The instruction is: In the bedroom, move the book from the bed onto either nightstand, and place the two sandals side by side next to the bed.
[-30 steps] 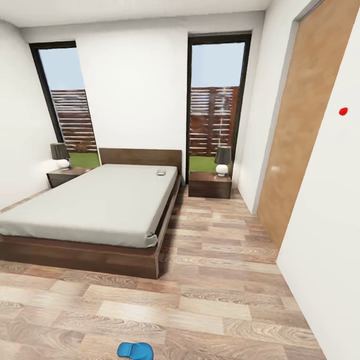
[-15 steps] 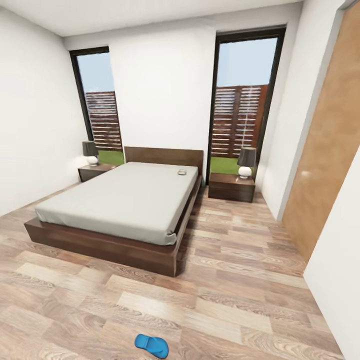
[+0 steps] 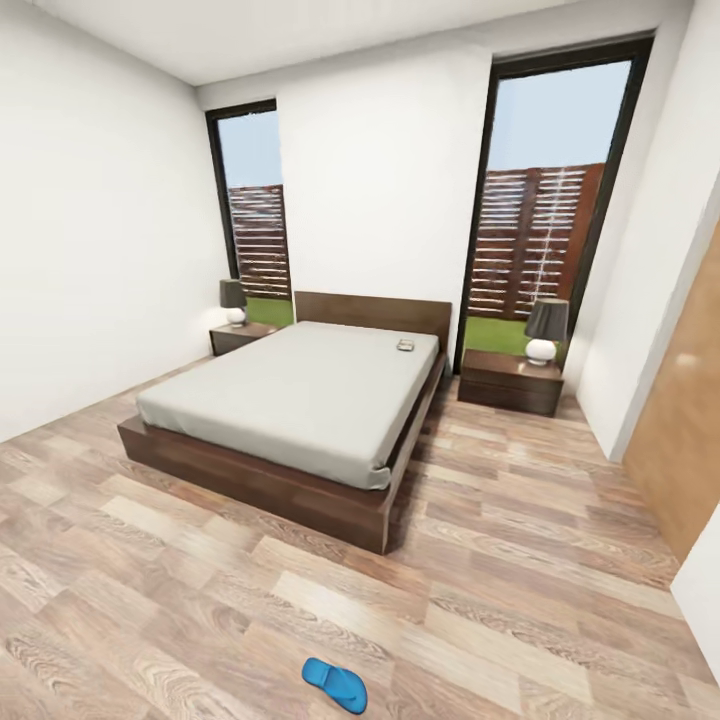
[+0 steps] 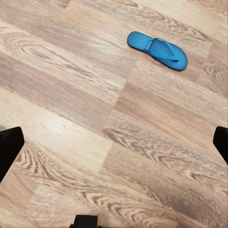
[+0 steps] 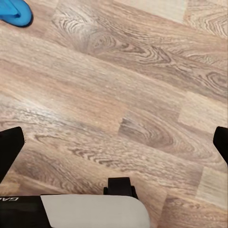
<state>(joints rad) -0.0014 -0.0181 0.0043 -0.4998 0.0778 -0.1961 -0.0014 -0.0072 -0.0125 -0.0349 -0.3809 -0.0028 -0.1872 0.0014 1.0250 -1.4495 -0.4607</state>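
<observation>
On grainy wood planks (image 3: 520, 560) our flat blue sandal (image 3: 335, 684) lies aslant; both grippers (image 4: 114, 142) (image 5: 114, 142) gape, holding nothing.

The book (image 3: 405, 346) on the bed (image 3: 300, 400) was too small to read. In the right wrist view a sandal (image 5: 14, 12) was cut off at the picture's edge, as were the black fingertips (image 5: 9, 149).

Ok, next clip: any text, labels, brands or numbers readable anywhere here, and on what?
Book on the bed: any lettering on its cover is too small to read.
Right arm's dark housing in the right wrist view: pale letter fragments at the picture's edge, cut off, unreadable.
Blue sandal on the floor: no marking visible.
Nothing else carries text.
</observation>
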